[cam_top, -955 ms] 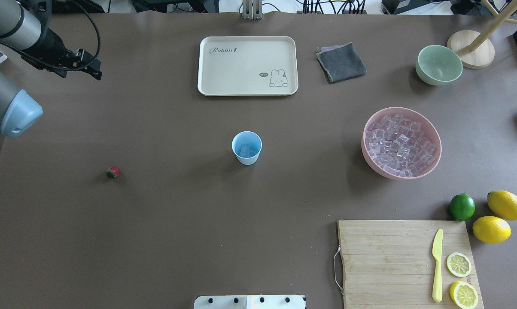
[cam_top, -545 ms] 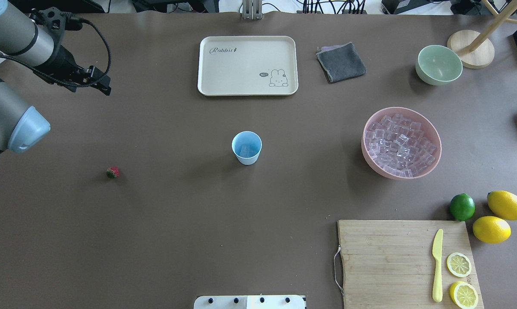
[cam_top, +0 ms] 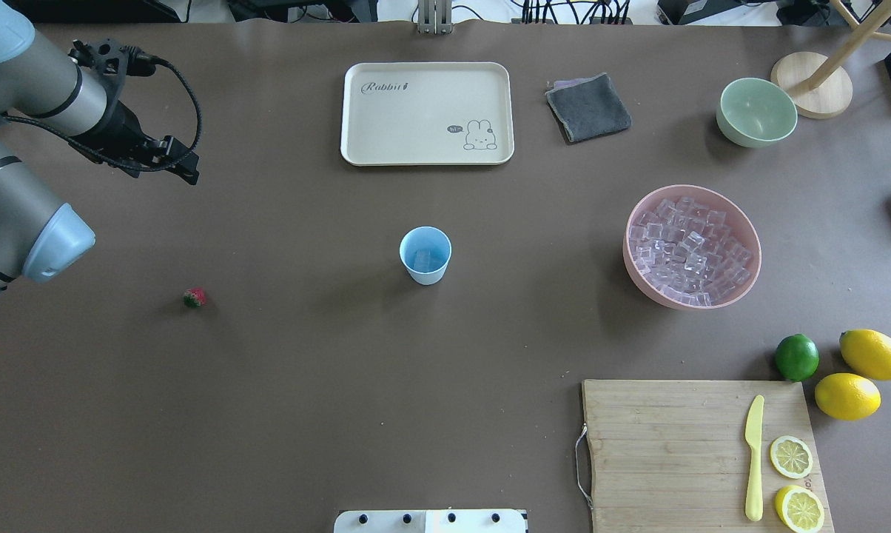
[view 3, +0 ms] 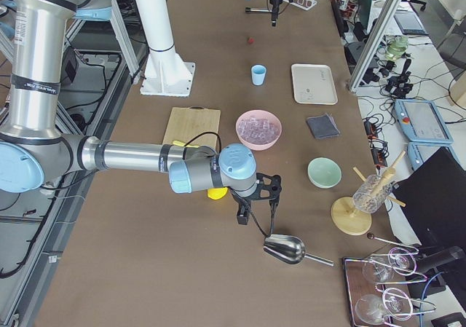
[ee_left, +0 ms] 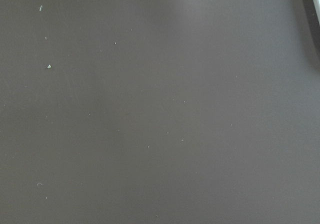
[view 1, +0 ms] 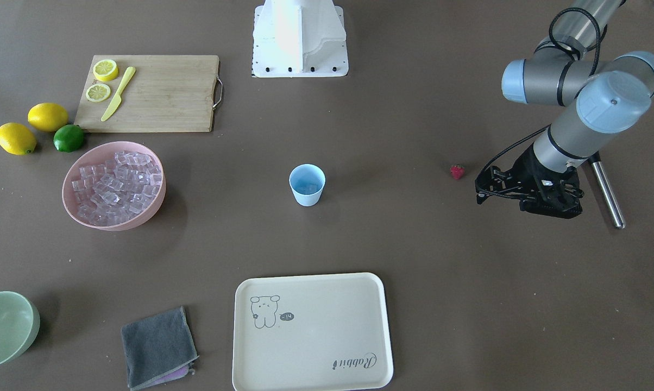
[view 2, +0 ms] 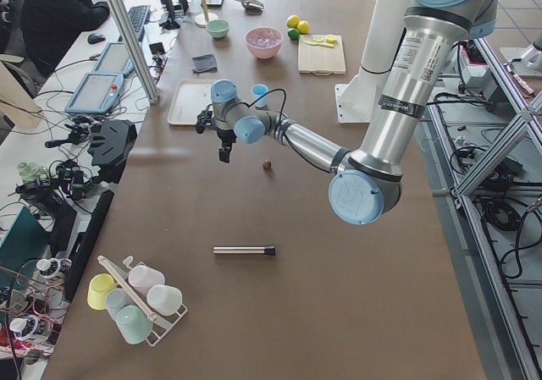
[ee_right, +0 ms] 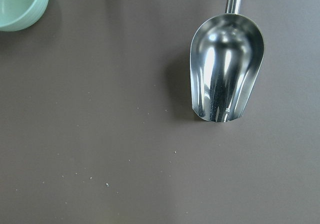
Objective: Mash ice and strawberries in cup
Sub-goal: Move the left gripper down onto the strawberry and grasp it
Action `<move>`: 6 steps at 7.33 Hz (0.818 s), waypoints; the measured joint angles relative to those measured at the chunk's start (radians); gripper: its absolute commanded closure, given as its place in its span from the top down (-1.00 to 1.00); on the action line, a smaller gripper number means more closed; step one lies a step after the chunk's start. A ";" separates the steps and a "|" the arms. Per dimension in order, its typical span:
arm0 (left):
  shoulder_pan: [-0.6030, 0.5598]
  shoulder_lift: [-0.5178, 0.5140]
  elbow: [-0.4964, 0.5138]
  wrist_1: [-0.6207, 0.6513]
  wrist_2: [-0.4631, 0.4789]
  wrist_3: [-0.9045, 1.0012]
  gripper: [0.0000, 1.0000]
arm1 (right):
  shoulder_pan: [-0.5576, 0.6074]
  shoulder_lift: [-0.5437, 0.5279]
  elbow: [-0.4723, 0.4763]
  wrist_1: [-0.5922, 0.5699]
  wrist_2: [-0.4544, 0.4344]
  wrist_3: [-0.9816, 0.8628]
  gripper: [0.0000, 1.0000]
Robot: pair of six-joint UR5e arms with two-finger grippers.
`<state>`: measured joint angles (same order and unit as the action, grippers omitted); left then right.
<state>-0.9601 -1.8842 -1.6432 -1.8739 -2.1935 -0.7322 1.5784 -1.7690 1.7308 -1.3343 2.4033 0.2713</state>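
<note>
Two arms: both reach out over a matte brown worktop (cam_top: 305, 385), one at each end.
Left pincer (cam_top: 190, 174): black and trailing a looped cable. It hangs over bare worktop near the strawberry without touching it. Its fingers are spread.
Right pincer (view 3: 255, 207): at the far right end, above the worktop between the green bowl and the scoop. It shows only from the side, and its fingers are spread too.
Cup (cam_top: 425, 255): smooth pale-blue tumbler, tapered, upright mid-worktop. Something clear and glassy lies at its bottom.
Strawberry (cam_top: 194, 297): tiny, red with a green cap, alone on the worktop well to the left of the cup.
Ice (cam_top: 688, 248): many small glassy cubes with a faint pink tint, heaped in a wide pink bowl (cam_top: 626, 255) well to the right of the cup.
Scoop (ee_right: 227, 67): polished steel with a rounded trough and a straight handle, lying flat.
Rod (view 1: 608, 193): smooth metal cylinder lying beside the left arm.
Tray (cam_top: 427, 89): cream, rounded corners, rabbit drawing.
Cloth (cam_top: 587, 107): grey, fuzzy, folded, between the tray and the green bowl (cam_top: 756, 111).
Board (cam_top: 667, 444): pale wood bearing a yellow plastic knife (cam_top: 753, 459) and two lemon halves.
</note>
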 measured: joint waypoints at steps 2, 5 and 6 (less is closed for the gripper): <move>0.030 0.043 -0.021 -0.039 0.002 -0.057 0.96 | 0.008 -0.008 0.007 -0.001 -0.044 -0.040 0.99; 0.176 0.046 -0.021 -0.104 0.104 -0.179 0.96 | 0.008 -0.040 0.007 -0.007 -0.089 -0.159 0.99; 0.198 0.047 -0.021 -0.110 0.121 -0.192 0.95 | 0.008 -0.049 0.007 -0.007 -0.092 -0.176 0.99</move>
<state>-0.7617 -1.8371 -1.6640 -1.9839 -2.0724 -0.9243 1.5865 -1.8183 1.7373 -1.3410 2.3114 0.0950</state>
